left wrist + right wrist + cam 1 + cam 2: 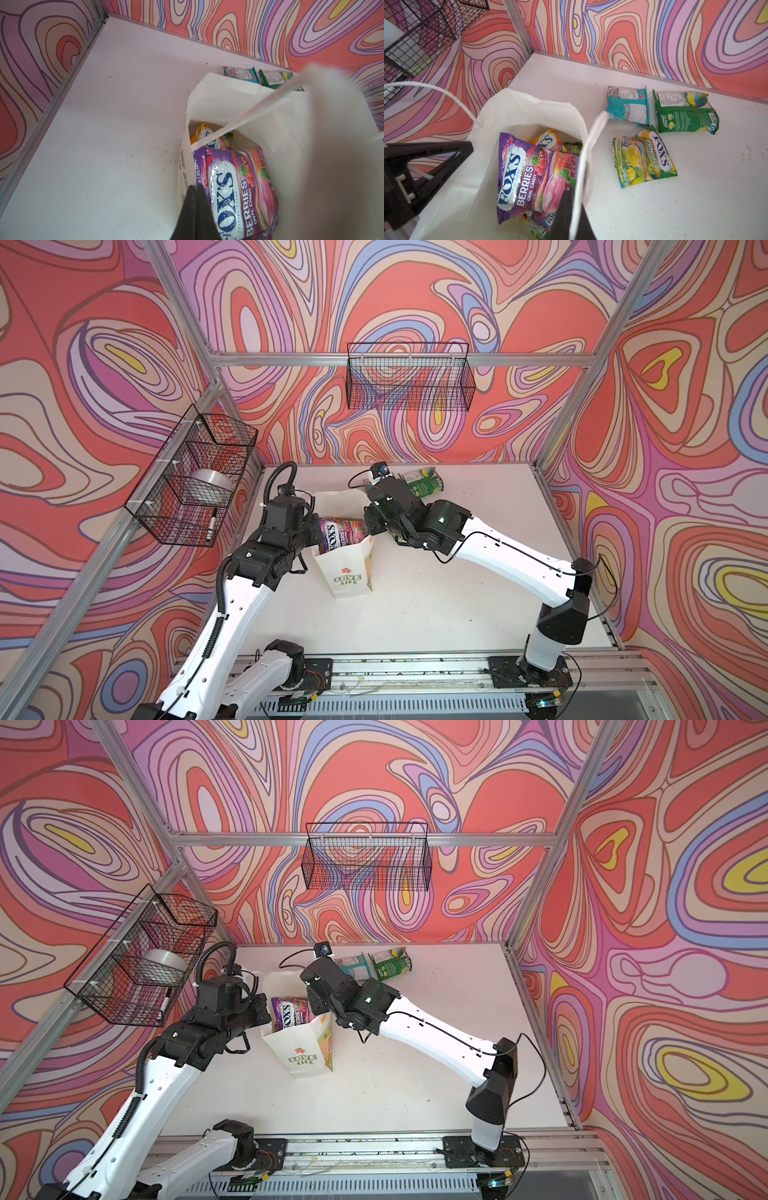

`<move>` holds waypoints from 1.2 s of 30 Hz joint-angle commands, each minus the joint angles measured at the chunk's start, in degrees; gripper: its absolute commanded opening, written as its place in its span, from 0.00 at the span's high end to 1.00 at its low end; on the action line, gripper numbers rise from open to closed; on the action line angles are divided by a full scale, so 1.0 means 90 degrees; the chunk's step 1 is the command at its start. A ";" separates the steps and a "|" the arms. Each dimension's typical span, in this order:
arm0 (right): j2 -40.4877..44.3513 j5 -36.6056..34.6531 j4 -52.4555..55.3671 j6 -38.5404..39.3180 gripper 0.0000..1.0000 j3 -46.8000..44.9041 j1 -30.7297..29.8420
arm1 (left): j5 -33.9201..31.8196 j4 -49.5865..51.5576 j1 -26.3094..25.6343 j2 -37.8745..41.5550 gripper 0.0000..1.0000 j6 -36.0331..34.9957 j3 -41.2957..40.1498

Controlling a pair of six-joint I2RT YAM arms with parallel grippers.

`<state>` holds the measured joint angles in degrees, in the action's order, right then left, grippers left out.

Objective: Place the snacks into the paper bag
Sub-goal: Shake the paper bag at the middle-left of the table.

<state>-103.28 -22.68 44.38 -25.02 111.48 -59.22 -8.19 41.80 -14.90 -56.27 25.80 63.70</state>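
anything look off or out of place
The glossy purple Fox's Berries packet sits tilted high in the tall white paper bag, not settled down. A teal packet, a green packet and a yellow-green packet lie outside on the white table.

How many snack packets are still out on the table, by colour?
Teal packet: 1
Green packet: 1
Yellow-green Spring Tea packet: 1
Total: 3, all lying outside the paper bag

White paper bag with red flower and green lettering; purple packet, teal packet, green packet.
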 commanded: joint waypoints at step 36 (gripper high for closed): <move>0.0159 0.0242 -0.0731 0.1124 1.00 0.0821 -0.0002 | 0.1093 -0.1046 0.0120 0.0854 1.00 0.0005 -0.0437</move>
<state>-104.14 -20.01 44.80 -15.64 118.78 -59.22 2.55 37.19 -14.13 -50.35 25.89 60.20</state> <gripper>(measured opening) 0.047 0.048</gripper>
